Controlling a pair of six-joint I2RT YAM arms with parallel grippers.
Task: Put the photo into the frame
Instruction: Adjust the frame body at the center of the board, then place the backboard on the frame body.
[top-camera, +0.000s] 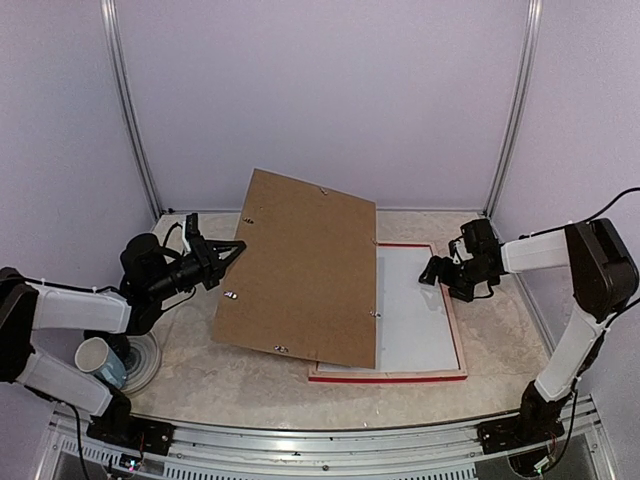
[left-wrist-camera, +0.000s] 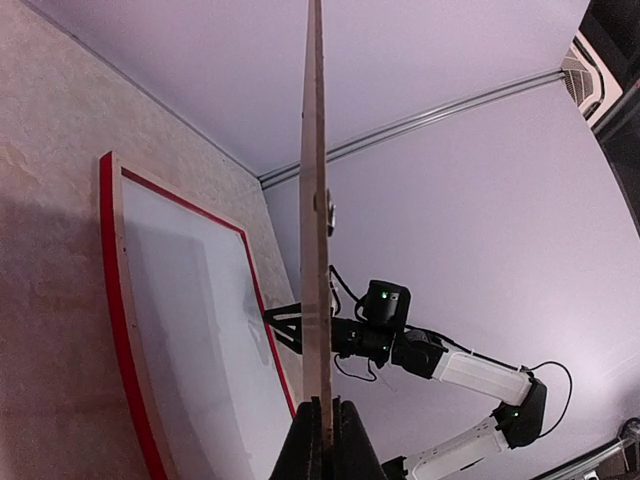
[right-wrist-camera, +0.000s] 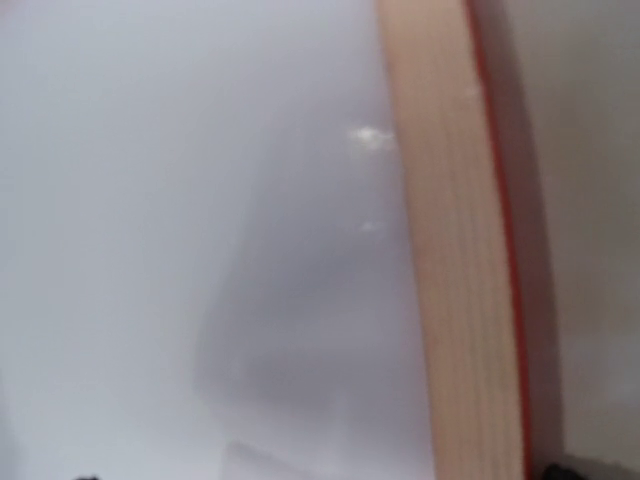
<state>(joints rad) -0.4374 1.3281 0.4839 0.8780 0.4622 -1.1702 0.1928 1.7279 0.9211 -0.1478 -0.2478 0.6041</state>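
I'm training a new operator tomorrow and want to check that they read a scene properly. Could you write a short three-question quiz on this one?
1. True or false: the left gripper is shut on the edge of the brown backing board, which is tilted up off the table.
2. What lies inside the frame? A) the photo, white back up; B) a cup; C) nothing at all.
3. Is the right gripper open or shut?

Key: 1 true; 2 A; 3 open.
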